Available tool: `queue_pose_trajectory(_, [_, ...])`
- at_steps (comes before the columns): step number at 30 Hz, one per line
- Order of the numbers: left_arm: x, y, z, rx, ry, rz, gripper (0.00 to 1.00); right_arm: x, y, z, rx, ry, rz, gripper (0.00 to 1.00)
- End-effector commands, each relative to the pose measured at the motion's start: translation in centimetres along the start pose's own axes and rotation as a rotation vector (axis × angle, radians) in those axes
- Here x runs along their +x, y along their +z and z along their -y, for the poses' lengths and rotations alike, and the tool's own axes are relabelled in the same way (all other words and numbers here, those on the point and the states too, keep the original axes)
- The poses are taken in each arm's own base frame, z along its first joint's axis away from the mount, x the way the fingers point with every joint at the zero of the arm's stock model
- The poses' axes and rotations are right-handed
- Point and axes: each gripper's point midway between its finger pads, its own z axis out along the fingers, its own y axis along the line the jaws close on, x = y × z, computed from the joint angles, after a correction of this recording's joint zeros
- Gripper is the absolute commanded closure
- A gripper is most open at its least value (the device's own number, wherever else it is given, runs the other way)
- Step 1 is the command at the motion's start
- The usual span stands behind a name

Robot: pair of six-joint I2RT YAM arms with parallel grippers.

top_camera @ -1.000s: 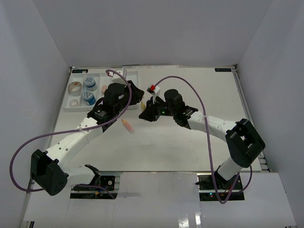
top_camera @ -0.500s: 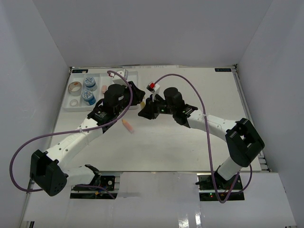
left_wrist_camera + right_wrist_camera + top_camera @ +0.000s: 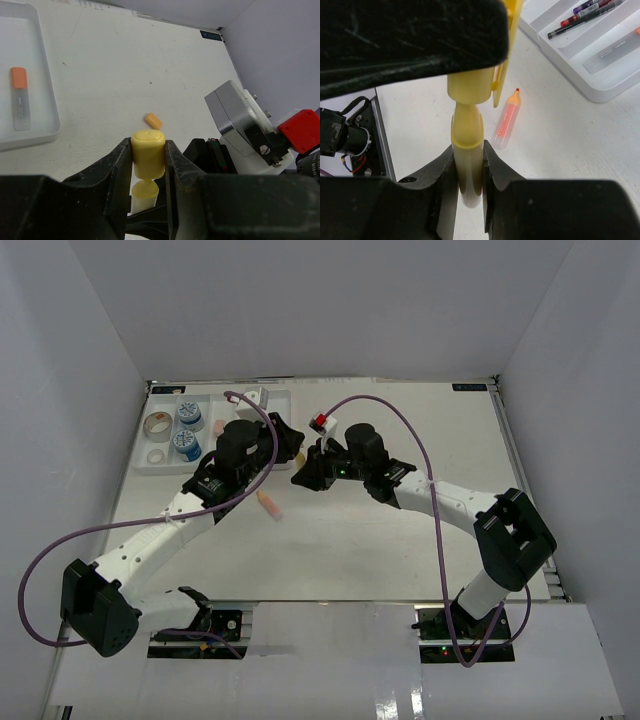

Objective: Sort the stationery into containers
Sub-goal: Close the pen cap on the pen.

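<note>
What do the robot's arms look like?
The left arm and the right arm match: white tube-shaped links joined by chunky black joints. A thin purple cable loops along each arm from base to wrist. The jaws are black and flat-sided. A red and white block sits by the right arm's wrist.

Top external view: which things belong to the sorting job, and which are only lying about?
Job:
yellow marker, held by left end effector and right end effector
orange marker
loose orange cap
white tray
tubs
tape roll

Not job:
purple cables
table
</note>
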Motion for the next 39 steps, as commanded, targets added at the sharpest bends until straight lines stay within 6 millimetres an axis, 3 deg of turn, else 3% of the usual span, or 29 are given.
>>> queue_pose_trajectory(1, [-1.5, -1.0, 1.1, 0.043, 0.015, 0.050, 1.00, -1.5, -0.1, -0.2, -0.008, -0.016, 0.029, 0.92])
queue_pose_trajectory(11, [-1.4, -1.1, 1.5, 0.072, 0.027, 0.049, 1.00, -1.8, -0.3, 0.1, 0.003, -0.016, 0.038, 0.92])
queue_pose_trajectory(20, [-0.4, -0.5, 1.4, 0.086, 0.064, 0.020, 1.00, -3.4, -0.9, 0.2, 0.006, -0.032, 0.071, 0.92])
queue_pose_trajectory(31, [0.0, 0.0, 0.4, 0.037, 0.106, 0.025, 1.00, -5.0, -2.1, -0.9, -0.016, -0.060, 0.110, 0.92])
queue_pose_trajectory(39, [0.9, 0.2, 0.8, 0.062, 0.094, -0.006, 1.00, -5.5, -2.4, -1.6, -0.041, -0.063, 0.127, 0.92])
